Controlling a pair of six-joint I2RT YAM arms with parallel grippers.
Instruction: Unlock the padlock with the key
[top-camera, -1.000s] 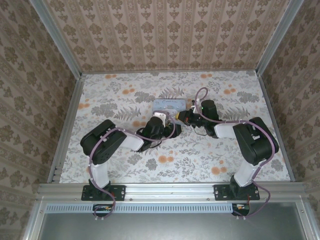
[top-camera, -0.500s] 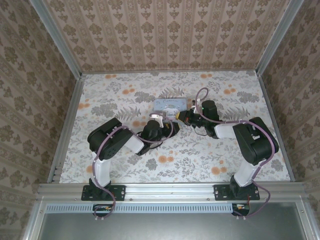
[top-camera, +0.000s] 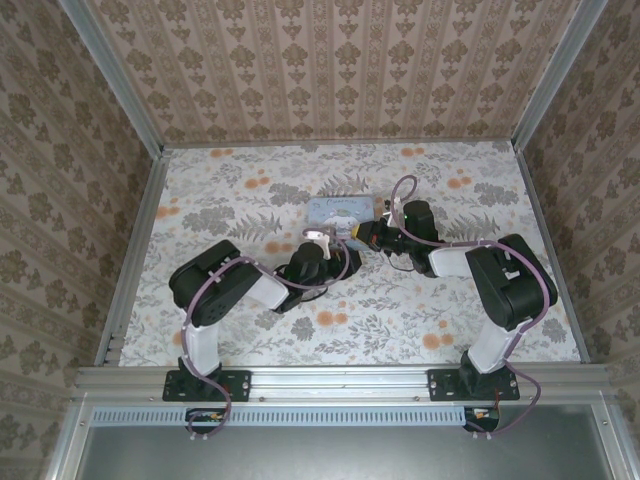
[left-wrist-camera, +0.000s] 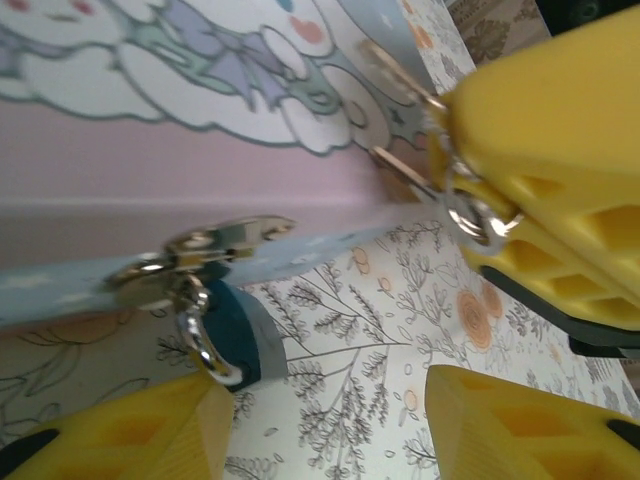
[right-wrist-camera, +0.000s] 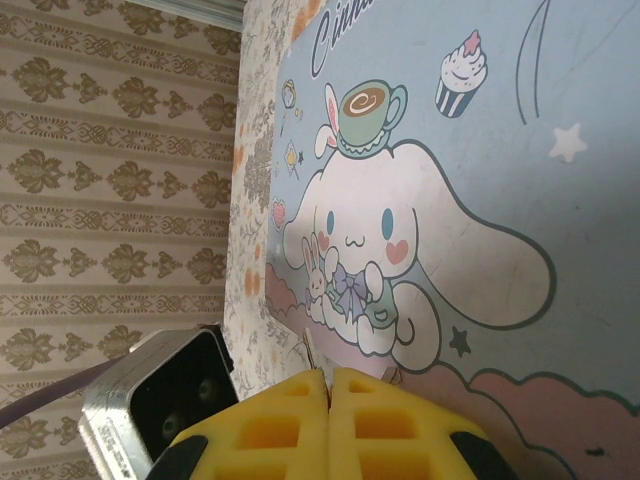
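Left tool (left-wrist-camera: 325, 400) open just beside the teal padlock (left-wrist-camera: 243, 335), padlock hanging on the box (right-wrist-camera: 520, 120) hasp, right tool (right-wrist-camera: 328, 385) closed on the key (left-wrist-camera: 398, 167)

The padlock (left-wrist-camera: 240, 332) hangs from the silver hasp (left-wrist-camera: 200, 243) of the box (left-wrist-camera: 200, 150), just above one finger of the left gripper (left-wrist-camera: 320, 420), its jaws apart, while the right gripper (left-wrist-camera: 455, 188) pinches the key (left-wrist-camera: 398, 168) nearby.
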